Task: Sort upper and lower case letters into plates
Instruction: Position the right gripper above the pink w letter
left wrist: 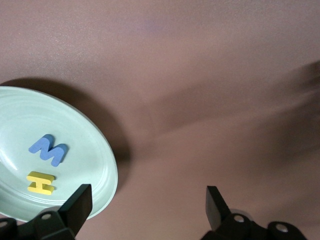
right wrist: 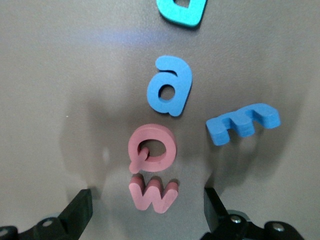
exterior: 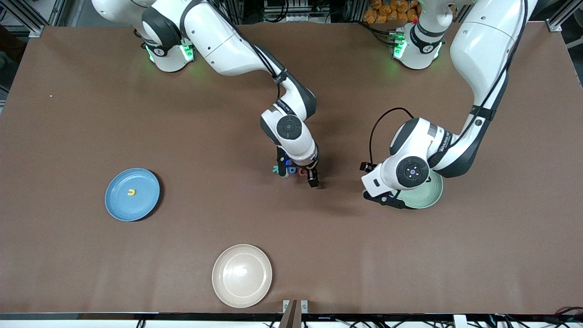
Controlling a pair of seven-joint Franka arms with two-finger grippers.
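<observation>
Brown tabletop point(exterior: 91, 114) fills our front view: a light blue plate point(exterior: 132, 194) holding a small yellow letter point(exterior: 131, 192) sits toward the right arm's end, a cream plate point(exterior: 242, 275) lies nearest the camera, and the mint green plate point(exterior: 430, 193) lies partly under the left gripper point(exterior: 387, 199).

Our left wrist view shows released jaws over the mint plate's edge, with a blue M point(left wrist: 48, 149) and a yellow H point(left wrist: 41, 182) inside.

Our right wrist view shows the right gripper point(right wrist: 145, 210), jaws spread, over a pink w point(right wrist: 153, 194), a pink letter, perhaps Q point(right wrist: 152, 149), a blue a point(right wrist: 170, 85) and a blue m point(right wrist: 243, 122).

Looks like a robotics lab from my end: two white arms point(exterior: 237, 45) bolted to a brown-covered surface point(exterior: 91, 114), aluminium framing point(exterior: 36, 18) at the corners, cables point(exterior: 565, 312) along the edge.
</observation>
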